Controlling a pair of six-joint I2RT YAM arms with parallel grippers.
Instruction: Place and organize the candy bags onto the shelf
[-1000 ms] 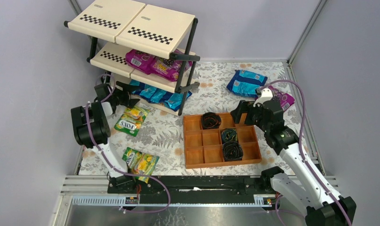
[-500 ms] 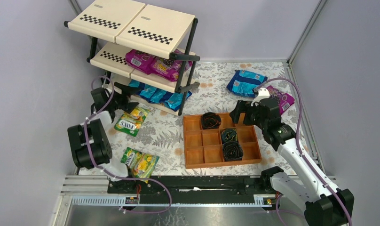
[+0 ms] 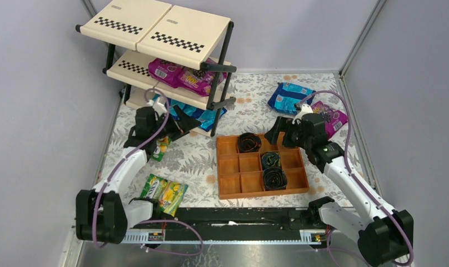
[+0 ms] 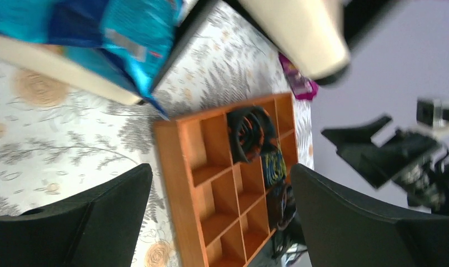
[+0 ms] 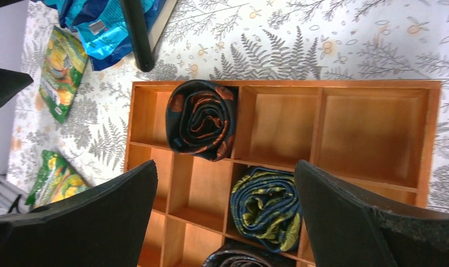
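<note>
The shelf (image 3: 155,28) stands at the back left. Magenta candy bags (image 3: 180,73) lie on its middle tier and blue ones (image 3: 199,115) on its bottom tier. A blue bag and a magenta bag (image 3: 330,118) lie on the table at the back right. One green bag (image 3: 165,192) lies near the front left; another (image 3: 160,149) is partly hidden under my left arm. My left gripper (image 3: 183,121) is open and empty, in front of the bottom tier. My right gripper (image 3: 278,132) is open and empty above the tray's back edge.
An orange-brown compartment tray (image 3: 233,167) with three dark coiled rolls sits mid-table; it also shows in the left wrist view (image 4: 172,167) and the right wrist view (image 5: 372,128). A black shelf post (image 5: 136,33) stands near the tray. Grey walls enclose the table.
My left arm swung right from beside the shelf's left end, and its gripper is now in front of the bottom tier, covering part of a green bag. My right gripper shifted slightly left.
</note>
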